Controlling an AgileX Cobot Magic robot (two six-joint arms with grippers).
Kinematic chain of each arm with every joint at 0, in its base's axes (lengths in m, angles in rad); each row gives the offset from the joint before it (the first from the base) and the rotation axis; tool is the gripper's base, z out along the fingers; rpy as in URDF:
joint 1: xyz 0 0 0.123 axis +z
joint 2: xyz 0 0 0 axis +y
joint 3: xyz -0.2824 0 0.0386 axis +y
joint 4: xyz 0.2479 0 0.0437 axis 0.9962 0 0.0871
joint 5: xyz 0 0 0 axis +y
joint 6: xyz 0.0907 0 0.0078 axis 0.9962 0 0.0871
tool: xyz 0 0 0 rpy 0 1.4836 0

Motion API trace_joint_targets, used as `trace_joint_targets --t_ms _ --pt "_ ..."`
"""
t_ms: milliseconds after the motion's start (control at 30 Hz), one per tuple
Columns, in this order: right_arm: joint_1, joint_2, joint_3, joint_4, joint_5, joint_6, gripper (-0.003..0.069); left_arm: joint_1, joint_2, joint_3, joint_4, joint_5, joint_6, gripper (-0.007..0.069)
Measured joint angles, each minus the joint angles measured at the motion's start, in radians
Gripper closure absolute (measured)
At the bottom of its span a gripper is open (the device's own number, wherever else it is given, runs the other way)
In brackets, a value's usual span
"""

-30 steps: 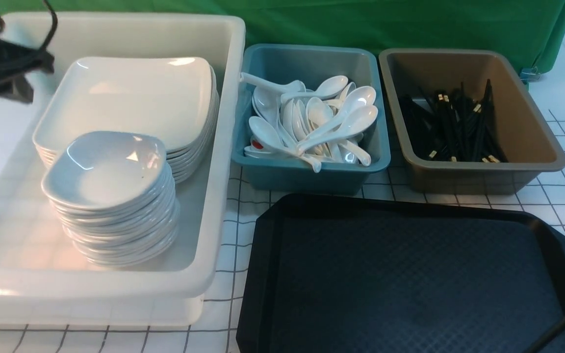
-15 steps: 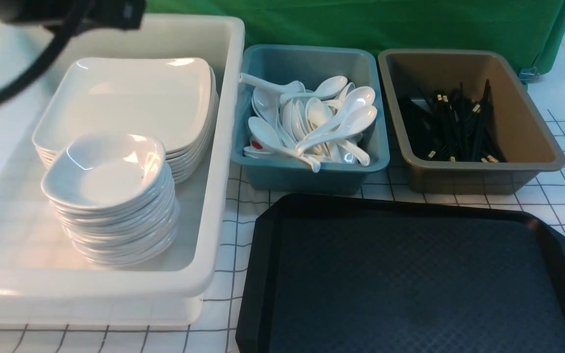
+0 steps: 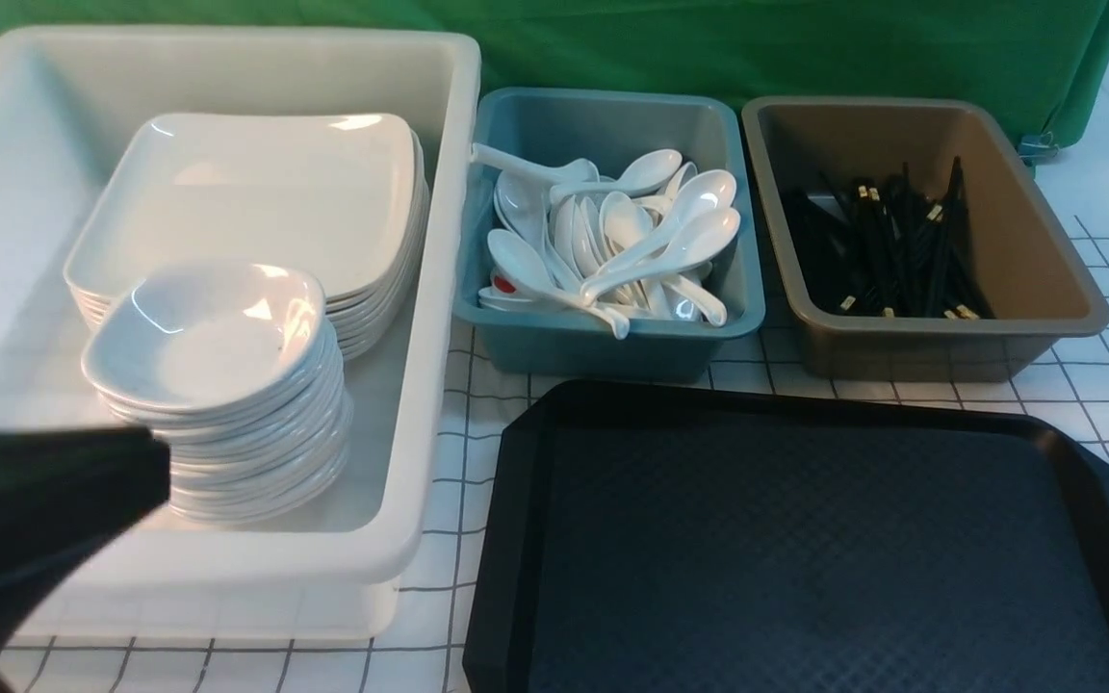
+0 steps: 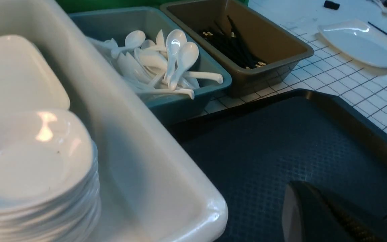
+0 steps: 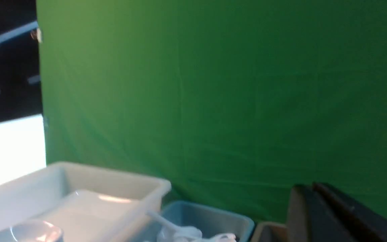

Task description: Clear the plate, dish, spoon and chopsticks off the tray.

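While three tubs (image 3: 439, 289) flank one tray (image 3: 805, 539), the right end effector (image 5: 314, 208) is closed, empty.

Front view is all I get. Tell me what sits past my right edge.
Observer: A white plate lies on the table, right of the brown tub and off the tray.
Operator: Report anything beside it.
Observer: A thin black stick lies just past it. I can't tell whether it's a chopstick.
Operator: Give me the right fingers.
Observer: The right fingers are shut with nothing between them, aimed at the green backdrop.
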Motion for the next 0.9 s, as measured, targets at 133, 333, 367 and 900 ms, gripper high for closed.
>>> trace_joint_targets --t_ms 133,333,367,900 --pt "0.000 -0.108 0.136 -0.002 -0.081 0.033 0.0645 0.000 -0.119 0.141 0.000 -0.109 -0.028 0.0625" --pt "0.000 -0.075 0.202 0.007 -0.099 0.048 0.0631 0.000 -0.225 0.262 -0.008 -0.247 -0.041 0.0625" --pt "0.000 -0.075 0.202 0.007 -0.103 0.048 0.0628 0.000 -0.227 0.263 -0.009 -0.255 -0.041 0.0625" --pt "0.000 -0.074 0.202 0.008 -0.112 0.052 0.0589 0.000 -0.232 0.265 -0.014 -0.265 -0.042 0.0625"
